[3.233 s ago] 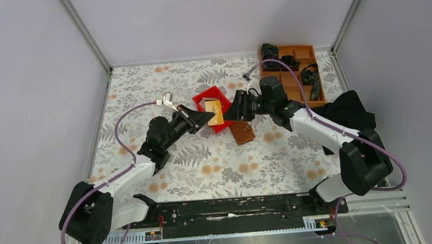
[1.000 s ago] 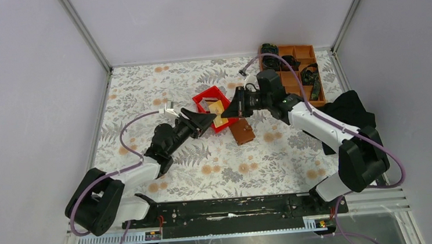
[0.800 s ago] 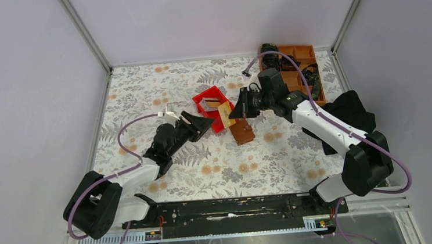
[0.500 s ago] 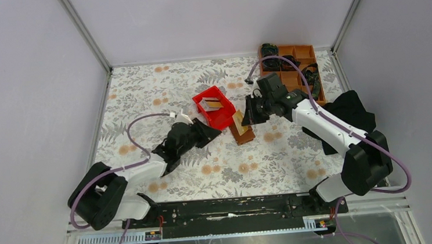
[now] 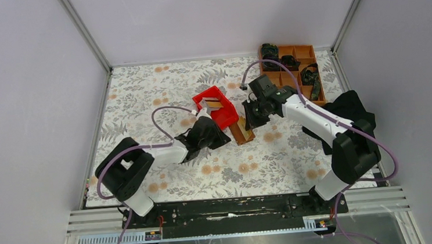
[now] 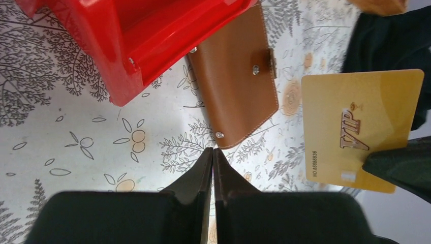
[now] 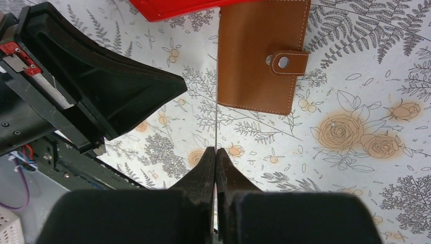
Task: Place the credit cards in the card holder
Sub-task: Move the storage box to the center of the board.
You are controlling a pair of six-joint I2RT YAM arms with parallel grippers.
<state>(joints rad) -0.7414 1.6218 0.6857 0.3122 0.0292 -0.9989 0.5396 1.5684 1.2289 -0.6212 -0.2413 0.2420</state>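
The card holder is a brown leather wallet, lying folded shut with its snap tab fastened, against the red bin. In the top view the card holder lies just right of the bin. My right gripper is shut on a gold credit card marked VIP and holds it upright just above the table beside the wallet. In the right wrist view that card shows only as a thin edge. My left gripper is shut on nothing, its tips just short of the wallet's near corner. Another card lies in the bin.
The red bin stands mid-table, touching the wallet. An orange-brown compartment tray with black parts sits at the back right. A black cloth lies at the right edge. Both grippers are close together around the wallet.
My right gripper has taken the gold card from my left gripper and carried it down beside the wallet. My left gripper has closed and moved right, up to the wallet's near corner.
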